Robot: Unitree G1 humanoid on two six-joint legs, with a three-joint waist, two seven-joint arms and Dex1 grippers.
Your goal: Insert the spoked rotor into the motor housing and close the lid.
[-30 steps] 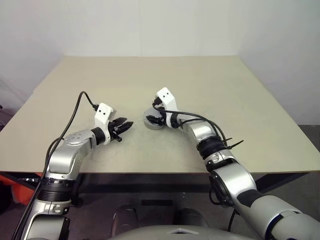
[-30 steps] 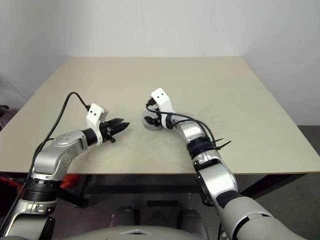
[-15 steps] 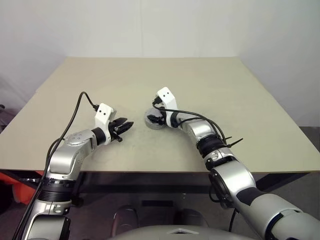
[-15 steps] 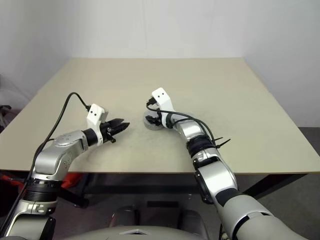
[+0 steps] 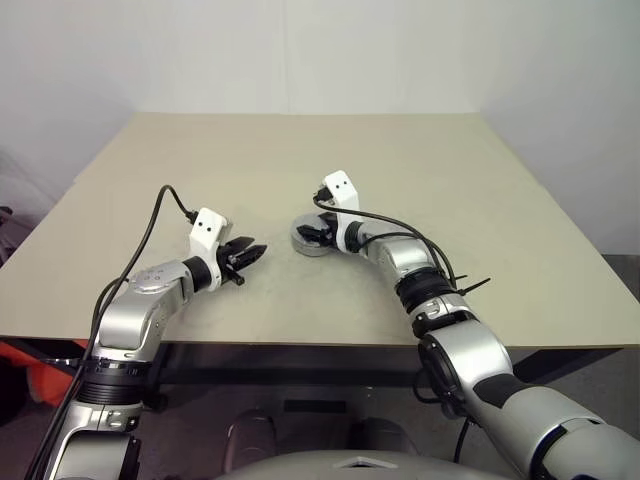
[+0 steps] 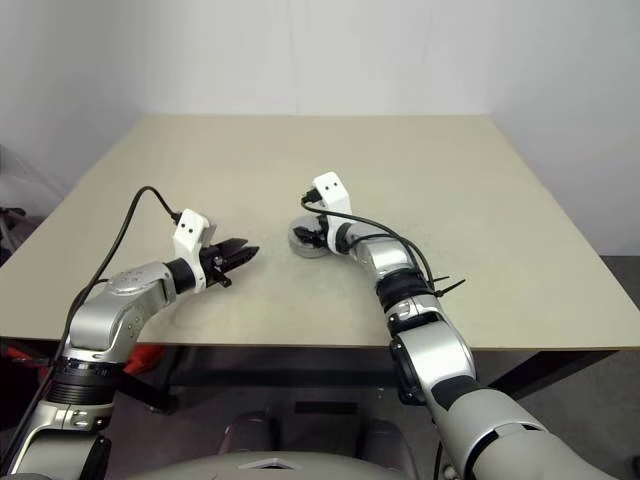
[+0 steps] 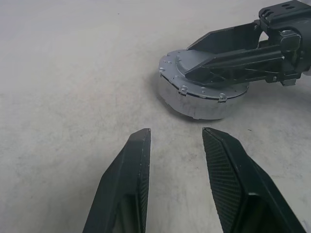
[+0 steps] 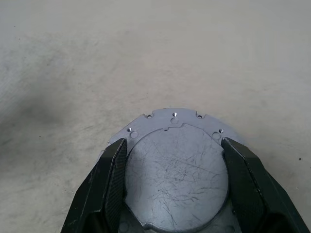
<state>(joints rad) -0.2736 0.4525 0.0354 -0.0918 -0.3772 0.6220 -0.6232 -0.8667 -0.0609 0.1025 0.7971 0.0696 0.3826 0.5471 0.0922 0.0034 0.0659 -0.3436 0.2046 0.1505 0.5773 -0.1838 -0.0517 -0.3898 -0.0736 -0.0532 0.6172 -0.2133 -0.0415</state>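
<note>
The motor housing [image 7: 204,104] stands on the table as a low silver drum, and its side wall shows beneath the lid [image 8: 177,170]. The lid is a grey round cap with a notched, screw-holed edge and a scratched raised centre, lying flat on the housing. My right gripper [image 8: 175,144] reaches over it from the right, its two fingers against either side of the raised centre. My left gripper [image 7: 176,131] hovers low over the table a short way left of the housing, open and empty, pointing at it. The spoked rotor is hidden.
The beige table [image 5: 450,170] spreads bare around the housing, with wide room behind and to both sides. Its front edge runs just below my arms. A black cable [image 5: 150,225] loops from the left wrist.
My right wrist has rolled and its camera block has shifted a little to the right, with the fingers still on the lid. The left arm has kept still.
</note>
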